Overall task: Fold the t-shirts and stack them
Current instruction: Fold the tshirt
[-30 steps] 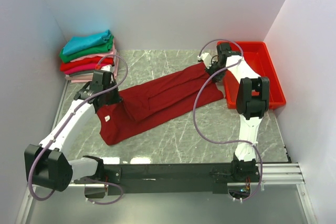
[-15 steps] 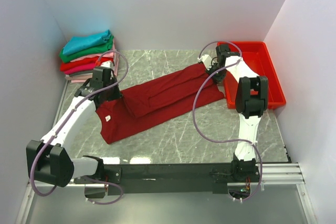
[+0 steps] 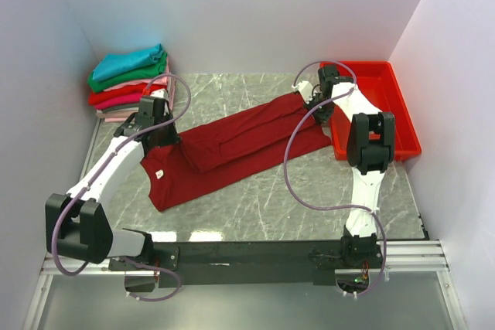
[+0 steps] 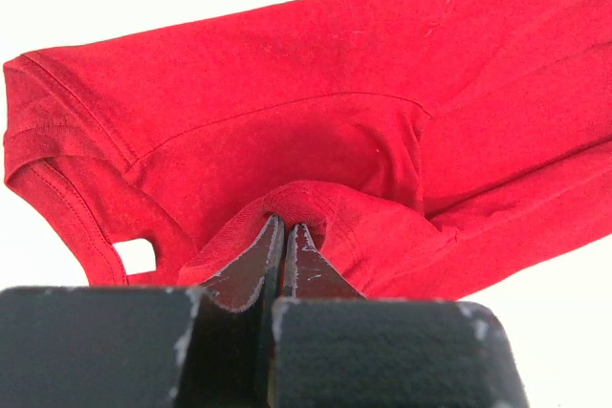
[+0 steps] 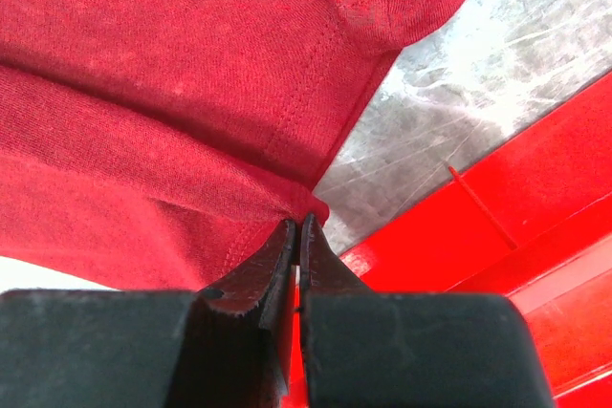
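Note:
A large dark red t-shirt [image 3: 232, 143] lies stretched diagonally across the marble table, its white neck label [image 3: 158, 175] at the near left. My left gripper [image 3: 160, 132] is shut on a bunched fold of the shirt's left side [image 4: 316, 200], and its fingertips [image 4: 287, 228] are pressed together in the cloth. My right gripper [image 3: 315, 106] is shut on the shirt's far right edge [image 5: 311, 205], next to the tray. A stack of folded t-shirts [image 3: 130, 79] with a teal one on top sits at the back left.
A rigid red plastic tray [image 3: 402, 125] stands along the right side, close to the right gripper, and its wall [image 5: 497, 226] shows in the right wrist view. White walls enclose the table on three sides. The folded stack is just behind the left arm.
My left gripper has moved back and slightly right, drawing the shirt's left side with it. The right gripper has stayed in place, still holding the cloth.

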Controlling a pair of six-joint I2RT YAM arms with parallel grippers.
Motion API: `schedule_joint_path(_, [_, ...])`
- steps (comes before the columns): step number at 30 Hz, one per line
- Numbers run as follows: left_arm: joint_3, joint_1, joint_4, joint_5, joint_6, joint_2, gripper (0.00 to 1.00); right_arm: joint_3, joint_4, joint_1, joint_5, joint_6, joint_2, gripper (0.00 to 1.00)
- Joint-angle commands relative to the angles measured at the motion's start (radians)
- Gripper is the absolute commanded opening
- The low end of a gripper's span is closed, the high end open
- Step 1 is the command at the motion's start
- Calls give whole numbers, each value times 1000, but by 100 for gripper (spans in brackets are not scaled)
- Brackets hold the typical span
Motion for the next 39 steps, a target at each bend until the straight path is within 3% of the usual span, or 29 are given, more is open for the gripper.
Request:
schedule_joint_path(1, [34, 14, 50, -7, 25, 17, 0, 49, -4, 5, 26, 10, 5, 2])
schedule_joint_path(7, [46, 26, 81, 7, 36, 77, 0, 60, -11, 12, 23, 13, 9, 10])
schedule_joint_path(11, [58, 37, 109, 23, 36, 139, 0, 68, -5, 26, 12, 30, -6, 36])
schedule_joint_path(14, [81, 44, 121, 24, 37, 192, 0, 78, -11, 37, -12, 38, -20, 44])
schedule_joint_path(20, [142, 84, 130, 16, 19, 336, 2, 88, -33, 54, -65, 57, -66, 48])
schedule_joint_path(23, [188, 112, 119, 41, 7, 418, 27, 59, -28, 66, -97, 59, -113, 48])
schedule_joint_path(24, [202, 122, 107, 42, 5, 435, 46, 37, -30, 77, -111, 54, -127, 48])
schedule_joint_path(25, [225, 126, 100, 56, 2, 456, 51, 22, -25, 86, -146, 47, -162, 49])
schedule_joint_path(29, [233, 130, 99, 18, -6, 384, 64, -127, -13, 149, -305, -76, -265, 50])
schedule_joint_path(33, [198, 136, 99, -107, -4, 141, 73, -260, 48, 284, -417, -168, -349, 50])
schedule_joint_path(34, [164, 142, 96, -128, -12, 89, 75, -277, 74, 365, -425, -173, -362, 50])
schedule_joint_path(37, [42, 182, 106, -129, -35, -130, 84, -328, 219, 501, -372, -77, -363, 51])
schedule_joint_path(39, [-73, 207, 124, -114, -50, -293, 88, -324, 318, 636, -236, 7, -344, 52])
